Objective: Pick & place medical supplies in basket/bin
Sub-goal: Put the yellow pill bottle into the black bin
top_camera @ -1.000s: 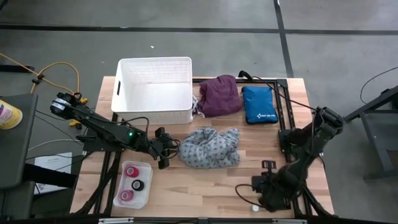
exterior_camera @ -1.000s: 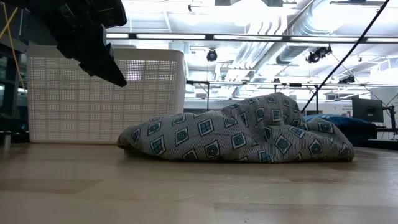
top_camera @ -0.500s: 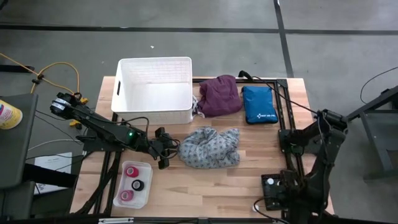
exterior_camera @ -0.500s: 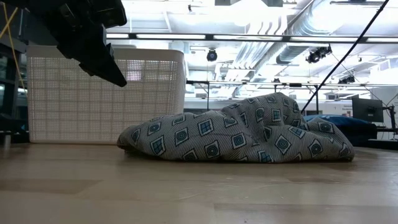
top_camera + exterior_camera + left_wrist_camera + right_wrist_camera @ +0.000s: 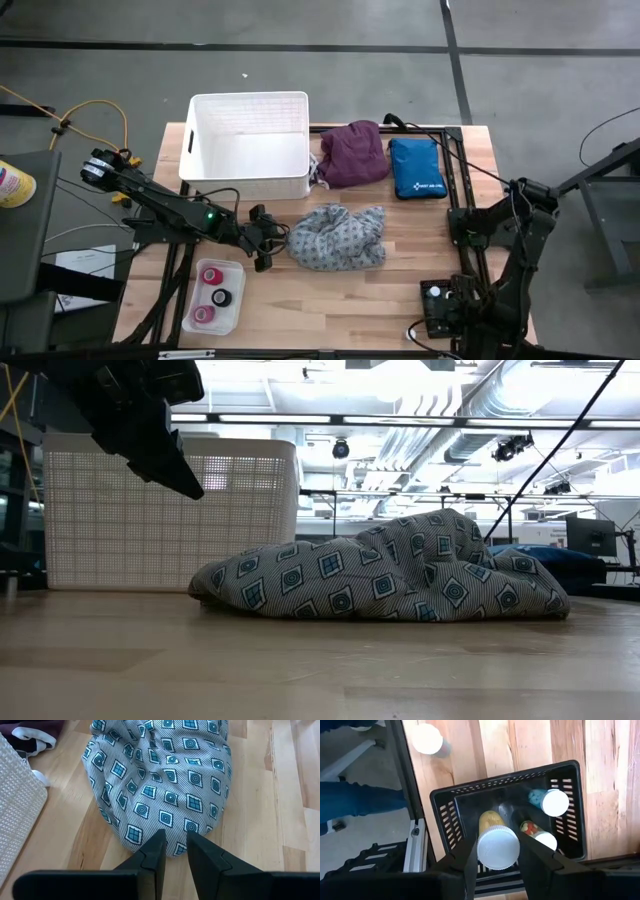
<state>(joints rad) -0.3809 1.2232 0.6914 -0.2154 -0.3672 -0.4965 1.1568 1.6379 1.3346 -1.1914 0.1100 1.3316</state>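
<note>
Wooden table [image 5: 400, 280] carries one white basket [image 5: 248, 145], one grey cloth [image 5: 338, 237], one purple cloth [image 5: 352, 153] and three tape rolls [image 5: 214, 294]. My left gripper [image 5: 173, 851] hangs narrowly parted beside the grey cloth; my right gripper [image 5: 498, 851] clamps one white-capped vial [image 5: 498, 846] above a black crate [image 5: 510, 815] holding two more.

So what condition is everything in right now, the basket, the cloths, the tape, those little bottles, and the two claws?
White basket: upright, nothing visible inside.
Patterned grey cloth: crumpled on the table, not gripped.
Purple cloth: bunched beside the basket.
Blue pouch: lying flat, closed.
Tape rolls: lying in a clear tray.
Left gripper: narrowly open, empty, at the cloth's edge.
Right gripper: closed on a white-capped bottle above a black crate.
</note>
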